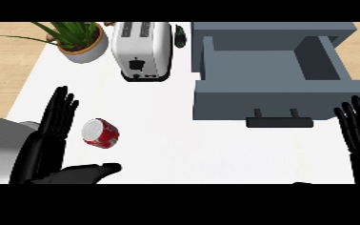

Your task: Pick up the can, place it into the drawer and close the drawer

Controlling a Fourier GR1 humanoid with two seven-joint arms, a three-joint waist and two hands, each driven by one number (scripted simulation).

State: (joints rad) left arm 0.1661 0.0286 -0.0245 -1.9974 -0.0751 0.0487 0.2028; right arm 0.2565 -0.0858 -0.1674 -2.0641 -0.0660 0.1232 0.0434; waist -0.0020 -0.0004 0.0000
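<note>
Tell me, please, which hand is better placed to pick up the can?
The left hand: it is open right beside the red can, while the right hand rests at the right edge, in front of the drawer.

You look down on a white counter [175,143] that fills most of the frame, with a strip of light wood [14,76] along its left edge. At the upper left stands a potted plant [81,43], and just right of it a white toaster [144,47] with a small dark object [180,36] beside it.

On my desk [175,138], a potted plant [79,42] is standing left of a white toaster [143,50], a small dark object [180,36] flanking its right.
</note>
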